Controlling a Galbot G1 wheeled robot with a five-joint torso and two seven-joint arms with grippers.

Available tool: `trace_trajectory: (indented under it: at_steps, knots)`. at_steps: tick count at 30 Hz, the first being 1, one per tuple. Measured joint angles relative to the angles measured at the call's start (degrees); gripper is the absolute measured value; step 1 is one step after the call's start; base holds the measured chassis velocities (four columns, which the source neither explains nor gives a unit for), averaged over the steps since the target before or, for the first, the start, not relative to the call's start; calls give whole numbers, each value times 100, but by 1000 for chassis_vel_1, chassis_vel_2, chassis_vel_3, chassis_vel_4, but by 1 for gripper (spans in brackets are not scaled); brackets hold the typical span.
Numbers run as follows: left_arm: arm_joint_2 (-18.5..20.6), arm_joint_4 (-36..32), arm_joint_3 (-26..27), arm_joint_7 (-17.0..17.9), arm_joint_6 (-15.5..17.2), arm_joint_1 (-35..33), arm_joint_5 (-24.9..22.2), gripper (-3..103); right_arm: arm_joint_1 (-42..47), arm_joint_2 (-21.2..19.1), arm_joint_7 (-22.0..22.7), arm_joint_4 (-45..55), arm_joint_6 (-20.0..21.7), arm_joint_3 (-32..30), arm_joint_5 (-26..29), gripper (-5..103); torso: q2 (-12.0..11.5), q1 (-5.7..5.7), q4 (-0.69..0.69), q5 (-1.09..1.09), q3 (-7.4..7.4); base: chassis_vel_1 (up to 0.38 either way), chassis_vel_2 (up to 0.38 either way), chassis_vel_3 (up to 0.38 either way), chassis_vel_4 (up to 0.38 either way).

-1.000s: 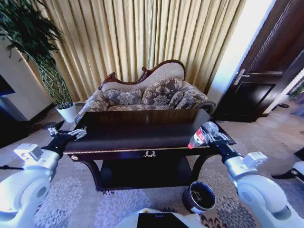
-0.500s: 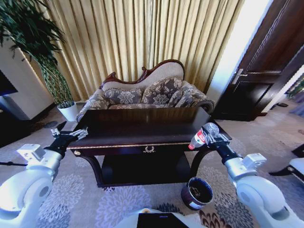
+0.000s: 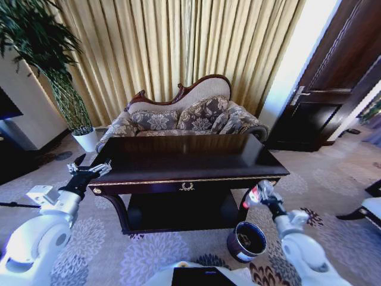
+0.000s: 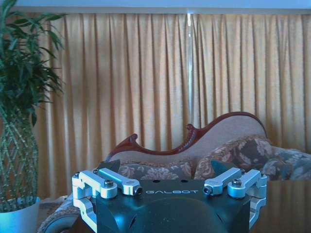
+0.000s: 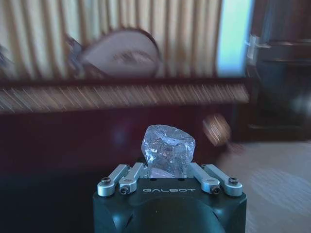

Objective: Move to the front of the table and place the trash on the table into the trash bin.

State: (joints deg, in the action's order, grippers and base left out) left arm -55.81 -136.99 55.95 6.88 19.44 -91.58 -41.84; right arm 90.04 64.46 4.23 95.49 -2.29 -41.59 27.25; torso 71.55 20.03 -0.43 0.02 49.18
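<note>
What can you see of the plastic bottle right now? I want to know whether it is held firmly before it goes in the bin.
The bottle is clear, crinkled plastic with a red label band. It is clamped in the right gripper, off the table, below its front right corner and above and just beyond the dark bin on the carpet. In the right wrist view its rounded clear end sticks out between the fingers, which press on both sides.

The right arm is lowered in front of the desk's right front corner, below the level of its top, with the forearm angled up from the white elbow. Its right claw is clamped on the clear bottle. The left arm reaches toward the desk's left front corner, and its left claw is spread wide just beside that corner.
</note>
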Motion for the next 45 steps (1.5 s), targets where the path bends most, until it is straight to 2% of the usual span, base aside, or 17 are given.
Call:
trace_trajectory:
  at_steps: [3, 5, 7, 12, 15, 17, 19, 23, 26, 27, 29, 32, 33, 36, 45]
  knots:
    - [32, -131, 57, 16, 28, -29, -14, 100, -667, 98, -121, -1591, -353, 75, -361, 26, -1, 1, 0, 1, 1, 0, 0, 0, 0]
    - [33, -138, 62, 16, 28, -32, -14, 100, -699, 104, -125, -1667, -376, 78, -365, 26, -1, 1, 0, 1, 1, 0, 0, 0, 0]
    - [48, -209, 119, 19, 32, -86, -17, 100, -1136, 185, -167, -2706, -760, 96, -456, 26, -1, 1, 2, -2, 1, 0, 0, 0, 0]
    - [56, -284, 143, 25, 38, -118, -18, 100, -1442, 302, -193, -3596, -1021, 81, -602, 26, -1, 1, 0, -2, 0, 0, 0, 0, 0]
    - [60, -316, 146, 27, 41, -124, -20, 100, -1500, 355, -193, -3754, -1053, 77, -701, 24, -1, 1, 0, -2, 0, 0, 0, 0, 0]
    - [63, -343, 157, 29, 44, -133, -20, 100, -1518, 368, -205, -3791, -1054, 72, -789, 33, 0, 1, 1, -2, 0, 0, 0, 0, 0]
    - [65, -352, 163, 30, 44, -136, -20, 100, -1519, 369, -208, -3790, -1054, 71, -793, 33, 0, 1, 1, -2, 0, 0, 0, 0, 0]
    - [61, -395, 195, 32, 46, -155, -25, 100, -1499, 367, -215, -3672, -1031, 67, -781, 54, 0, 1, 1, -3, 0, 0, 0, 0, 0]
    - [58, -399, 202, 32, 46, -163, -26, 100, -1477, 366, -216, -3627, -1018, 60, -771, 60, 0, 1, 0, -2, 0, 0, 0, 0, 0]
    - [55, -399, 203, 32, 46, -165, -26, 100, -1458, 366, -215, -3605, -1013, 55, -754, 71, 0, 1, 1, -3, 0, 0, 0, 0, 0]
    - [45, -399, 202, 32, 46, -163, -24, 100, -1439, 366, -215, -3587, -1006, 52, -721, 71, 0, 1, 1, -3, 0, 0, 0, 0, 0]
    - [16, -406, 168, 33, 48, -160, -17, 100, -1389, 358, -215, -3541, -982, 36, -626, 87, 0, 0, 0, -2, 0, 0, 0, 0, 0]
    - [16, -406, 168, 33, 48, -160, -17, 100, -1389, 358, -215, -3541, -982, 36, -626, 87, 0, 0, 0, -2, 0, 0, 0, 0, 0]
    - [15, -418, 160, 33, 52, -160, -15, 100, -1323, 337, -214, -3440, -951, 6, -563, 99, 0, 1, 1, -2, 0, 0, 0, 0, 0]
    - [11, -424, 133, 32, 56, -134, -13, 100, -1117, 317, -207, -3098, -862, -25, -442, 100, 0, 0, 1, 1, 0, 0, 0, 0, 0]
